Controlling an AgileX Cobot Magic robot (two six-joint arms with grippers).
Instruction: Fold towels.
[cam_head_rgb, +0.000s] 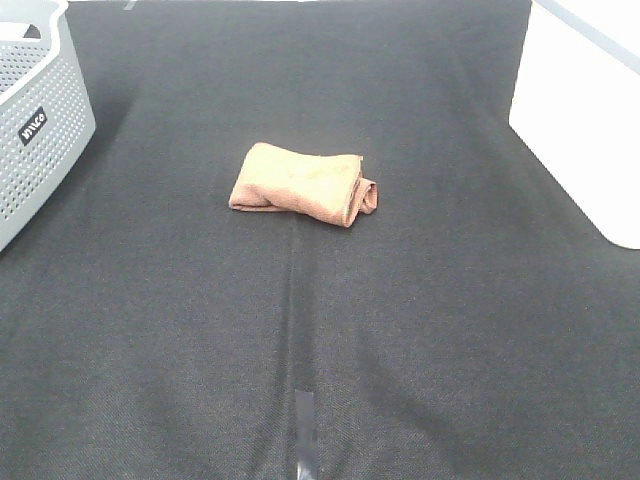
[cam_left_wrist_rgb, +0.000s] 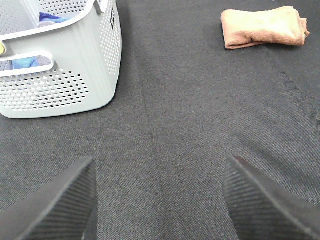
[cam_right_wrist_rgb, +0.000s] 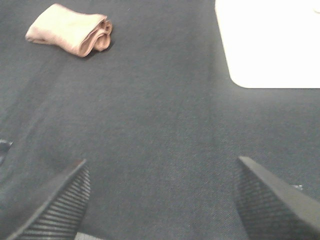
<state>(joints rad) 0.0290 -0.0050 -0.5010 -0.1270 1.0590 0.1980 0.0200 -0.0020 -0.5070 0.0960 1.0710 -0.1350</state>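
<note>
A dark grey woven cloth (cam_head_rgb: 320, 330) covers the whole work surface, with a faint seam running down its middle toward the near edge. At the far right corner sits a large flat white object with a rounded corner (cam_head_rgb: 585, 120), and at the far left a pale grey perforated plastic laundry basket (cam_head_rgb: 40, 110) (something blue shows inside it in the left wrist view). The reddish-brown microfibre towel (cam_head_rgb: 303, 184) lies folded into a compact bundle near the centre of the cloth, its rolled end toward the right, well apart from basket and both arms. The left gripper (cam_left_wrist_rgb: 159, 200) hangs above bare cloth, jaws spread wide, holding nothing; the right gripper (cam_right_wrist_rgb: 162, 200) is likewise wide open and empty.
</note>
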